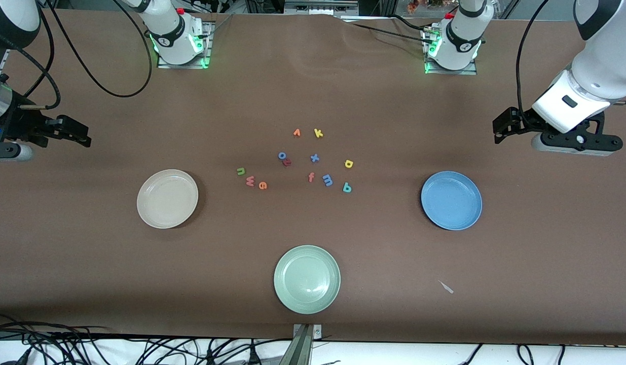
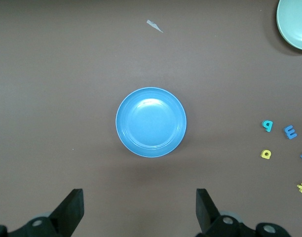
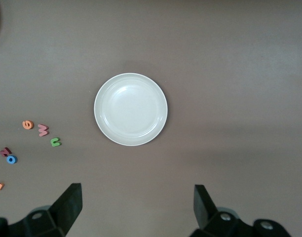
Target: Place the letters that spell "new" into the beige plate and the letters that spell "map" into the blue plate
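I see both arms waiting, raised off the table at its two ends. The left gripper hangs over bare cloth at the left arm's end, its fingers spread wide with nothing between them. The right gripper hangs over bare cloth at the right arm's end, likewise wide open and empty.

The beige plate sits toward the right arm's end and holds nothing. The blue plate sits toward the left arm's end, also holding nothing. A pale green plate lies between them, nearer the front camera.

I note all letters lie loose on the brown table in the middle, none on a plate. The green n, the pinkish-red w and the orange e form a short run on the beige plate's side of the cluster. The blue m, the teal p and the yellow a sit on the blue plate's side.

Others: orange-red f just beside the m, blue x, yellow k, orange v, and a blue o touching a small red letter I cannot read. A pale scrap lies nearer the front camera than the blue plate.
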You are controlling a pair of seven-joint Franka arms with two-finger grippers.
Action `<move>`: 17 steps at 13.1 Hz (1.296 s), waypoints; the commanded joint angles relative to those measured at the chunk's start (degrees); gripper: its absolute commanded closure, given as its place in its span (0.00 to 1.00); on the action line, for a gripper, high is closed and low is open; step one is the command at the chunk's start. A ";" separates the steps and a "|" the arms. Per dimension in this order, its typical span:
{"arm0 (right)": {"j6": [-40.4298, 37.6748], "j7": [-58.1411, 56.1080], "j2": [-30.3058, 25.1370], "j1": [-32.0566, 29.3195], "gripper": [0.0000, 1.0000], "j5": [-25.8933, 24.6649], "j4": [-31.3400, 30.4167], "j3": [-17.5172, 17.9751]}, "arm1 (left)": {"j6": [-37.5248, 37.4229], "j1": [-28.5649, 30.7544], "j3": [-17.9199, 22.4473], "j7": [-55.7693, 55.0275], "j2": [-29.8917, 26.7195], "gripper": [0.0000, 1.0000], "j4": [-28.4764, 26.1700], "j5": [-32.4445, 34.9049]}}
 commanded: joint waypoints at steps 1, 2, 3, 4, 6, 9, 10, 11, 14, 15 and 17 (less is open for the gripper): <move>-0.41 0.05 0.60 -0.89 0.00 -0.40 1.42 0.76 | -0.80 -0.17 0.13 0.91 1.40 0.00 1.90 -1.26; -0.33 0.23 0.60 -0.89 0.00 -0.32 1.42 0.67 | -0.80 -0.17 0.13 0.91 1.31 0.00 1.90 -1.34; -0.32 0.32 0.60 -0.89 0.00 -0.14 1.42 0.67 | -0.80 -0.08 0.13 0.91 1.40 0.00 1.90 -1.43; -0.32 0.40 0.60 -0.98 0.00 -0.05 1.42 0.58 | -0.88 -0.08 0.13 0.91 1.31 0.00 1.90 -1.43; -0.59 0.40 0.60 -0.98 0.00 0.04 1.42 -0.03 | -0.89 -0.08 0.13 1.00 1.31 0.00 1.90 -1.43; -0.33 0.32 0.60 -0.98 0.00 -0.05 1.42 -0.21 | -0.89 -0.08 0.04 1.00 1.31 0.00 1.90 -1.35; -0.32 0.40 0.60 -0.89 0.00 -0.05 1.42 -0.12 | -0.89 -0.17 0.04 1.00 1.31 0.00 1.90 -1.43; -0.24 0.32 0.60 -0.89 0.00 -0.14 1.42 -0.12 | -0.89 -0.17 0.04 0.91 1.31 0.00 1.90 -1.43; -0.24 0.32 0.60 -1.07 0.00 -0.14 1.42 -0.12 | -0.89 -0.08 -0.22 0.83 1.31 0.00 1.90 -1.26; -0.24 0.32 0.60 -0.98 0.00 -0.14 1.51 -0.12 | -0.89 -0.08 -0.31 0.83 1.31 0.00 1.90 -1.17; 0.03 0.32 0.68 -0.89 0.00 -0.05 1.51 -0.03 | -0.89 -0.08 -0.31 0.56 1.31 0.00 1.90 -1.08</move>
